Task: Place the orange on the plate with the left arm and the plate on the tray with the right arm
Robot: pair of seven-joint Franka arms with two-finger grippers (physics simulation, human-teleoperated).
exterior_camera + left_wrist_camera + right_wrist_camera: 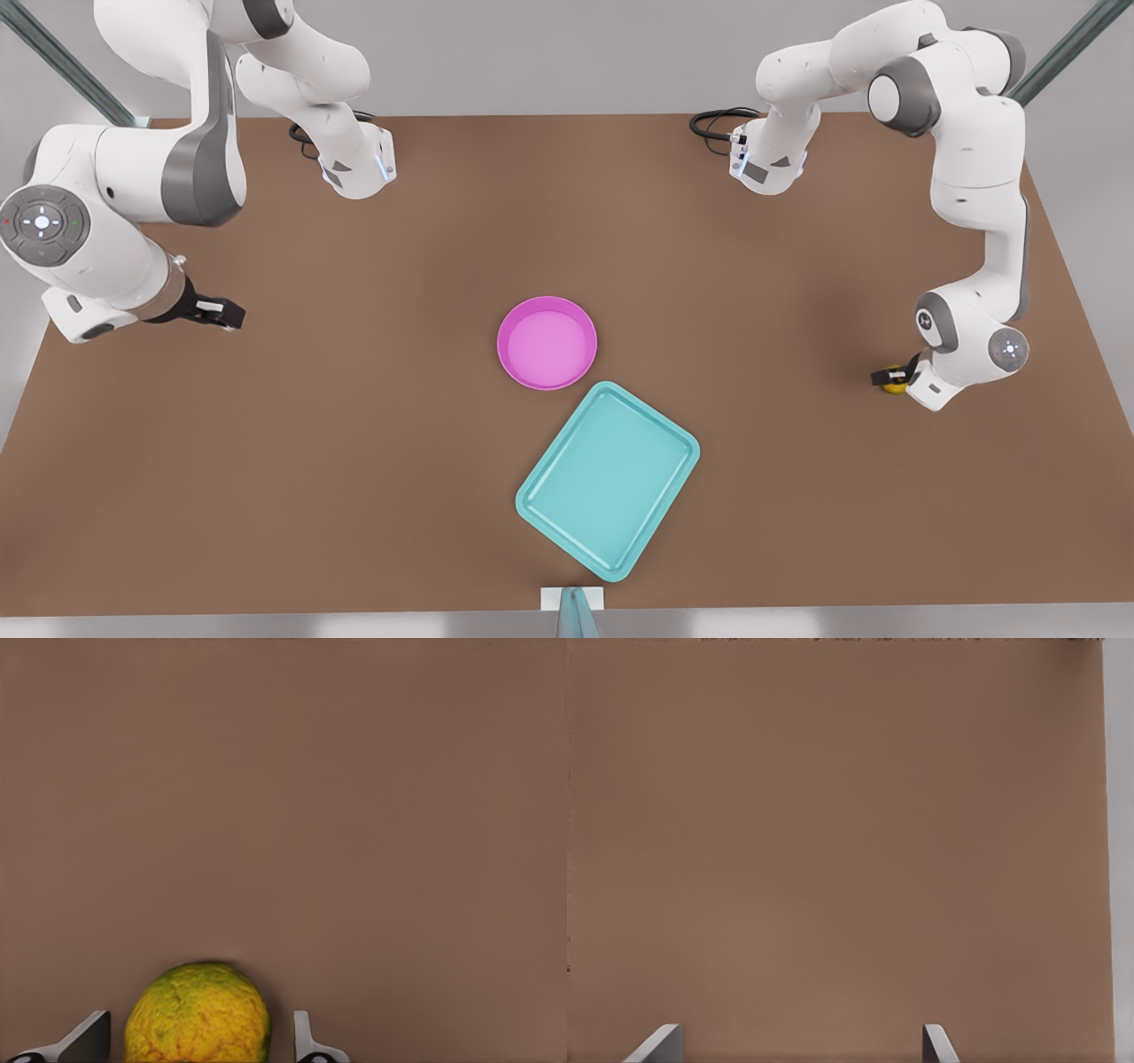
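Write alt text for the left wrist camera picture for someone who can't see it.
A yellow-orange fruit mottled with green, the orange, sits on the bare brown table between the two fingertips of the left gripper, whose jaws stand open on either side of it with small gaps showing.

Plate (pixel 547 343) sits about mid-surface (pixel 354 461), with the tray (pixel 608 479) right next to it toward the near edge, turned at an angle. Orange (pixel 895 383) is way off by the surface's edge at the front view's right, between the left gripper's (pixel 889 378) jaws. Right gripper (pixel 226 313) is over by the opposite edge, nothing near it.
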